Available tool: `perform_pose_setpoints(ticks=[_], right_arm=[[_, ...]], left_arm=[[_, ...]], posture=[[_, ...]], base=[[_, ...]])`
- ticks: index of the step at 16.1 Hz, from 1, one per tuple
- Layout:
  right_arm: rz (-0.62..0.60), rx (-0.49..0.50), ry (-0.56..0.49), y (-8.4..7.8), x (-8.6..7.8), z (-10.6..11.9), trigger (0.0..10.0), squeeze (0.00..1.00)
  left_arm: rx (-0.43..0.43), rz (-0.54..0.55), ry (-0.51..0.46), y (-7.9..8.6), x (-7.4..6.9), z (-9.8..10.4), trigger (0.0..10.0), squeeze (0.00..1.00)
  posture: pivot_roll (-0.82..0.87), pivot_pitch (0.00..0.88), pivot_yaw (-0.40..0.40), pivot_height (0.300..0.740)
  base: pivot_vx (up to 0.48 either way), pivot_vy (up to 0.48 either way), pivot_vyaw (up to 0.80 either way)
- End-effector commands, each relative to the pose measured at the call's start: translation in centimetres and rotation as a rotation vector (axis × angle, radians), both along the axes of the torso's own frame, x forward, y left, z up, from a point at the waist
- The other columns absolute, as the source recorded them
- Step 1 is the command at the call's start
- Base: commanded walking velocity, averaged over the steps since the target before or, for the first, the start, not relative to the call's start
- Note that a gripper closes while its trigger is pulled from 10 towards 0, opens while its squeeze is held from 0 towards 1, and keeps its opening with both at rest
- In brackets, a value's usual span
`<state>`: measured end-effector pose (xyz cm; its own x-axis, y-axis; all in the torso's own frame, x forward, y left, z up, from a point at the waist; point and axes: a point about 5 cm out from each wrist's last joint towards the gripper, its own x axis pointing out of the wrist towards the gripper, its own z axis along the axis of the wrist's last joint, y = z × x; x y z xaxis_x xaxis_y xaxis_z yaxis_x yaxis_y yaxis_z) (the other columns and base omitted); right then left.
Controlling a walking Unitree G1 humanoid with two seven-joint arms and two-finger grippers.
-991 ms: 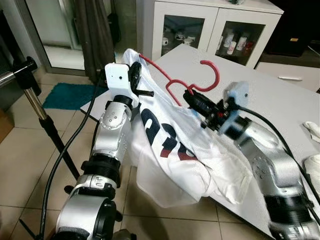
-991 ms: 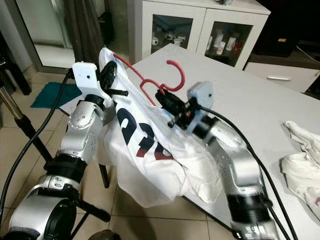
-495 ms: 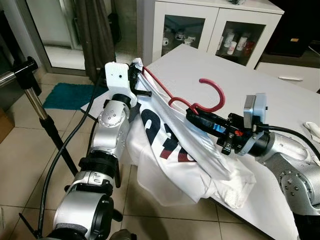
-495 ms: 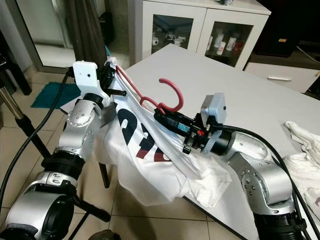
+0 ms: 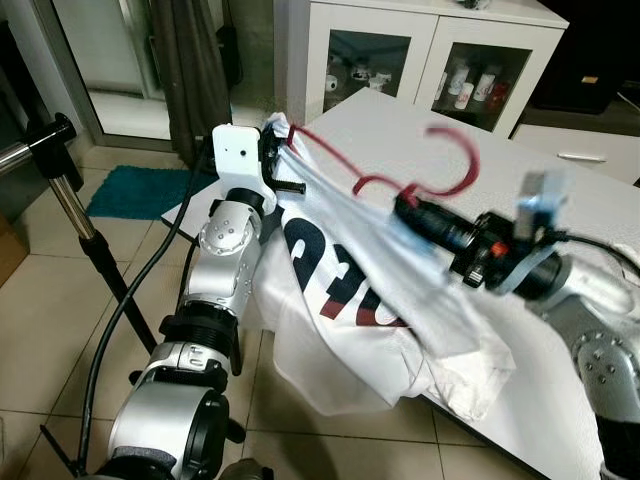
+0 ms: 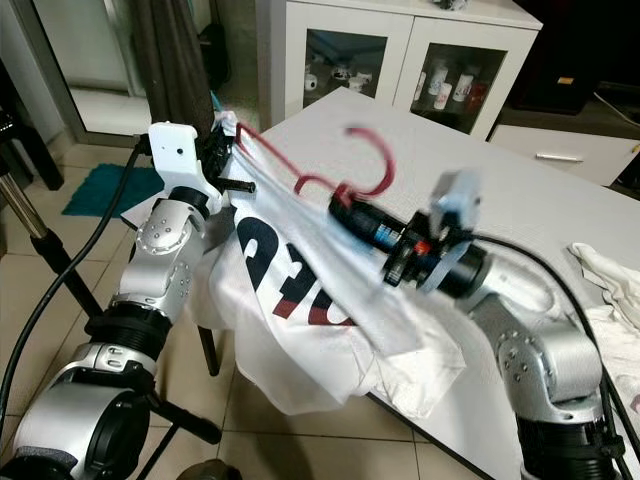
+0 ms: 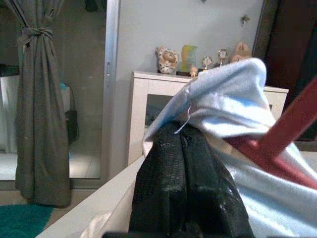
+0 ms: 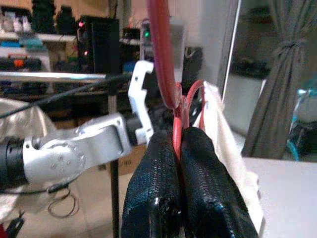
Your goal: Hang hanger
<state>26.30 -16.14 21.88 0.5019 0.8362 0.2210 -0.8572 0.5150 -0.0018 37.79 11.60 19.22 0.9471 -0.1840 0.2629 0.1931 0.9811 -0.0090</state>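
fingers of our right gripper [image 8: 179, 163] clamp the red hanger [image 5: 400, 165] above the table's [image 5: 560, 200] near-left edge; our left gripper [image 7: 185, 168] pinches the white shirt [image 5: 350, 300], its lettering unreadable.

White table [image 5: 560, 170] top bare behind the arms, open room there. White shirt [image 5: 340, 300] drapes over the table's near edge, blocking low passage between the arms. Metal rail stand [image 5: 70, 200] and black cable [image 5: 130, 300] crowd the robot's left side. White cabinet [image 5: 420, 50] stands past the table's far edge. Crumpled cloth [image 6: 610, 320] lies at far right.
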Motion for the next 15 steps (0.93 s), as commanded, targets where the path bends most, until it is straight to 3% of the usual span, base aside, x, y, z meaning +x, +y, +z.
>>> perform_pose_setpoints(ticks=[1,7,10,15], right_arm=[[0.002,0.05,-0.056,-0.7,0.0,1.4,0.0,0.0],[-0.035,0.083,-0.027,-1.4,0.3,0.8,0.0,0.0],[0.027,0.085,0.007,-1.3,-0.4,0.4,0.0,0.0],[0.018,0.076,0.034,-3.0,-0.6,0.1,0.0,0.0]], left_arm=[[0.006,-0.015,0.015,-0.4,0.0,0.0,10.0,0.0],[0.013,-0.032,0.007,-0.6,0.0,0.0,10.0,0.0],[0.02,-0.039,0.006,-0.7,-0.1,0.0,10.0,0.0],[0.025,-0.044,0.009,-0.7,-0.2,-0.1,10.0,0.0]], posture=[[0.04,0.0,-0.022,0.723],[0.04,0.0,-0.02,0.723],[0.04,0.0,-0.019,0.723],[0.04,0.0,-0.02,0.723]], base=[[0.0,0.0,0.0],[0.0,0.0,0.0],[0.0,0.0,0.0],[0.0,0.0,0.0]])
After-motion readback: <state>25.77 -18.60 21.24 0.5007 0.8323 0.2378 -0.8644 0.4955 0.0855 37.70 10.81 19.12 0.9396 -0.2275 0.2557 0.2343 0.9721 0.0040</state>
